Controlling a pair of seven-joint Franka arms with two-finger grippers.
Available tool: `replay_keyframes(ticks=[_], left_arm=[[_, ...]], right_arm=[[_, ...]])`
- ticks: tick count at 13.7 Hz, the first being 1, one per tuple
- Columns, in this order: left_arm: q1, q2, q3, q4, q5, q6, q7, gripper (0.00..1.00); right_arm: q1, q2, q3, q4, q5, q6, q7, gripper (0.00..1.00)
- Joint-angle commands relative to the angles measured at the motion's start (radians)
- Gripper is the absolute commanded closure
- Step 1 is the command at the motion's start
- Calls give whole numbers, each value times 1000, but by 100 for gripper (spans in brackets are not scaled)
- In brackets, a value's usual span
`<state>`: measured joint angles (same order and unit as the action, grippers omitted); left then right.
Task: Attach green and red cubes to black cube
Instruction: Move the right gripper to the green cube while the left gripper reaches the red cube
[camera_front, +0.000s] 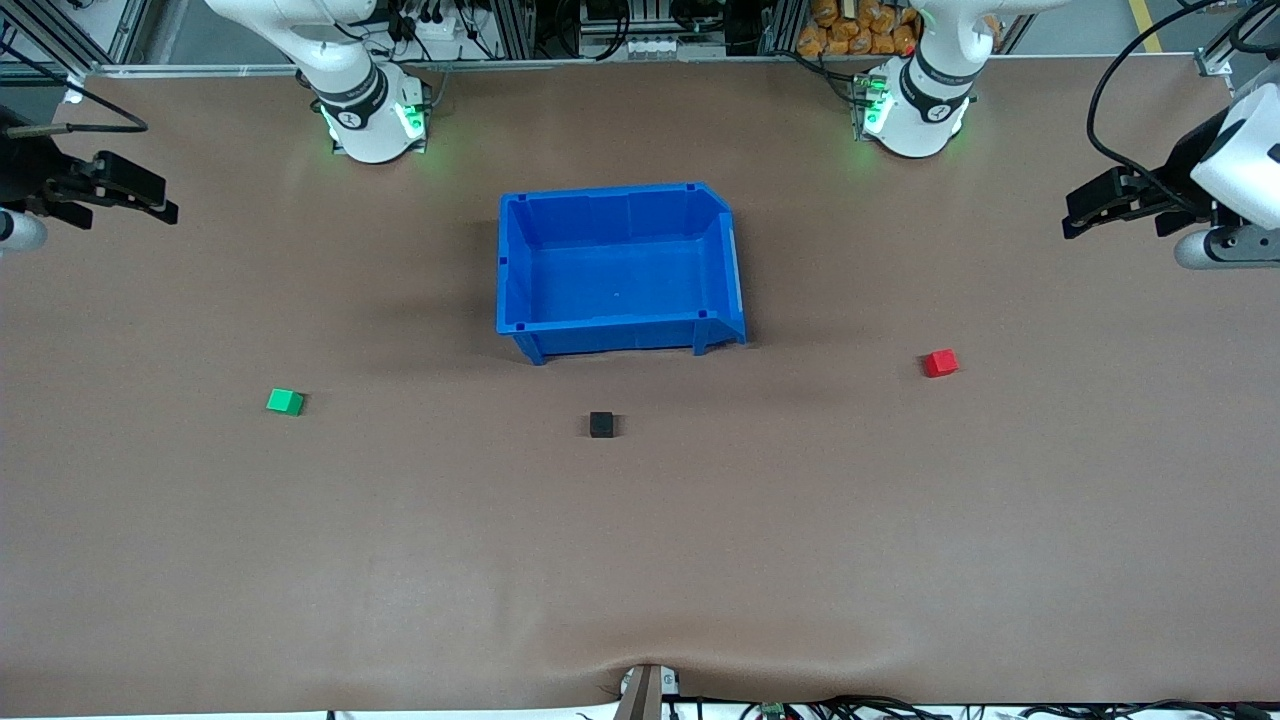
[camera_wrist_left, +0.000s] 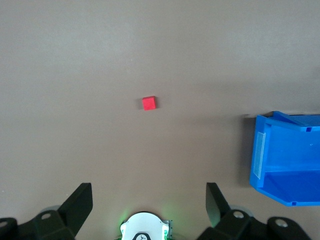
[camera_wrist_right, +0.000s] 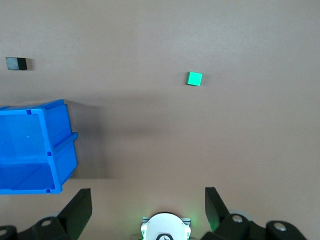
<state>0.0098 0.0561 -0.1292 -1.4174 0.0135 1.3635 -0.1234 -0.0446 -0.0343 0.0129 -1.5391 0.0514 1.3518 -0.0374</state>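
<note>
The green cube (camera_front: 286, 402) lies on the table toward the right arm's end and also shows in the right wrist view (camera_wrist_right: 194, 78). The red cube (camera_front: 940, 363) lies toward the left arm's end and shows in the left wrist view (camera_wrist_left: 148, 103). The black cube (camera_front: 601, 424) sits between them, nearer to the front camera than the blue bin, and shows in the right wrist view (camera_wrist_right: 16, 63). My left gripper (camera_front: 1078, 212) (camera_wrist_left: 149, 200) is open and empty, held high over the left arm's end of the table. My right gripper (camera_front: 160, 200) (camera_wrist_right: 148, 202) is open and empty, held high over the right arm's end.
An empty blue bin (camera_front: 520, 270) stands mid-table in front of the arm bases; its wall shows in the left wrist view (camera_wrist_left: 260, 155) and the right wrist view (camera_wrist_right: 60, 145). All three cubes stand apart from one another on the brown table.
</note>
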Motion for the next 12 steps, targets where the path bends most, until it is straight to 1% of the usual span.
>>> replay_keyframes(ticks=[1, 3, 5, 7, 10, 12], left_arm=[[-2, 62, -3, 17, 11, -3, -15, 0], [-1, 103, -3, 18, 22, 11, -13, 0], [7, 148, 0, 15, 25, 63, -10, 0], [6, 194, 3, 15, 29, 75, -13, 0], [5, 231, 3, 12, 31, 94, -24, 0], [12, 261, 5, 17, 29, 101, -19, 0]], right_arm=[[-23, 17, 7, 11, -4, -11, 4, 0], [-23, 27, 7, 11, -2, -5, -1, 0], [-20, 57, 7, 13, 7, -2, -2, 0], [-9, 79, 9, 13, 1, 0, -2, 0], [-11, 115, 9, 14, 5, -2, -2, 0], [-11, 175, 9, 14, 8, -3, -2, 0]])
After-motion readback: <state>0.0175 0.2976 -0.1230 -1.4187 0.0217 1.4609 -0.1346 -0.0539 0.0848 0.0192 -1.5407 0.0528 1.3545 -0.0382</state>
